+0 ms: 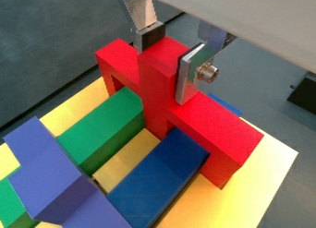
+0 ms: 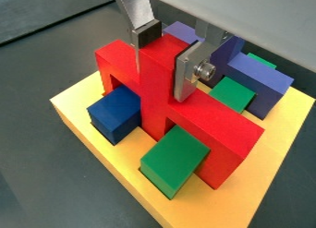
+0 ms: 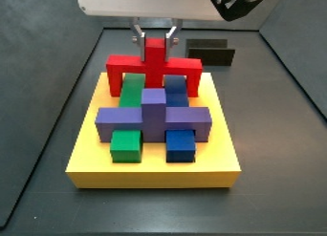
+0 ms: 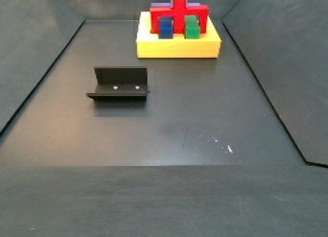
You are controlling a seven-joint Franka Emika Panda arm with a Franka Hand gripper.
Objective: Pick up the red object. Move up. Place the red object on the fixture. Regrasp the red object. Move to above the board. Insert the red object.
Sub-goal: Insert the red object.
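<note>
The red object [image 1: 212, 132] is a cross-shaped piece with an upright stem. It sits low in the yellow board [image 3: 153, 173], among the other blocks, and shows in both wrist views [image 2: 212, 130] and in both side views [image 4: 178, 8]. My gripper [image 1: 167, 73] stands over the board with its silver fingers on either side of the stem's top, shut on it. One finger plate [image 2: 188, 73] lies flat against the stem's side. The far finger's lower part is hidden behind the stem. In a side view the gripper [image 3: 155, 39] hangs straight down over the board's back edge.
A purple cross block [image 3: 153, 116], a green block [image 3: 125, 144] and a blue block [image 3: 182, 144] fill the board in front of the red piece. The dark fixture [image 4: 119, 83] stands on the grey floor apart from the board. Dark walls close in the workspace.
</note>
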